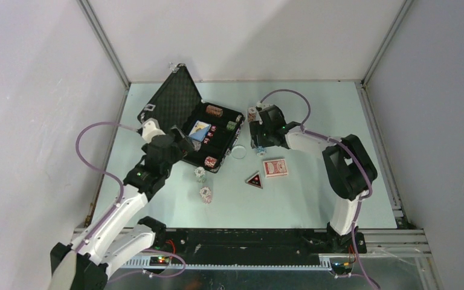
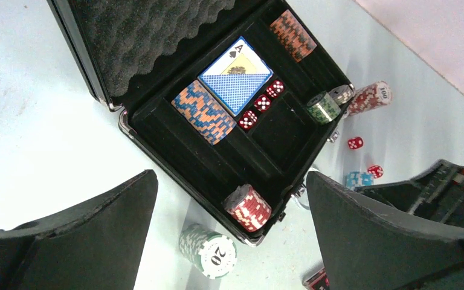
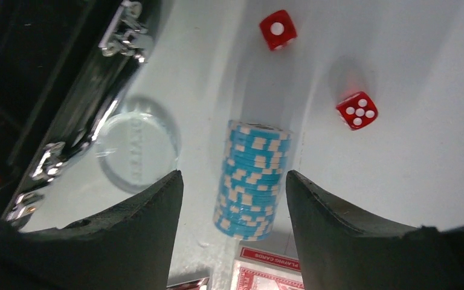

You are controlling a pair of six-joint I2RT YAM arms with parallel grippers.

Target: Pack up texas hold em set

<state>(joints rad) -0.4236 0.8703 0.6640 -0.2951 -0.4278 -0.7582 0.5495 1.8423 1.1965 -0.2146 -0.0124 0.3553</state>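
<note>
Right hand (image 3: 234, 178) straddles light-blue chip stack (image 3: 251, 181), open, ungripped. Left hand (image 2: 231, 175) gapes empty over black foam-lined briefcase (image 2: 278, 130), far-left, partly packed. Red card deck (image 1: 275, 168), black-red triangle (image 1: 254, 180), red dice (image 3: 356, 110) lie outside.

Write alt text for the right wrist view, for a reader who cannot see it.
The open right claw straddles a stack of light blue poker chips on the pale table. Beyond lie two red dice. To the left a clear round disc sits beside the black case's metal latches, and a red card deck shows at the bottom edge.
</note>
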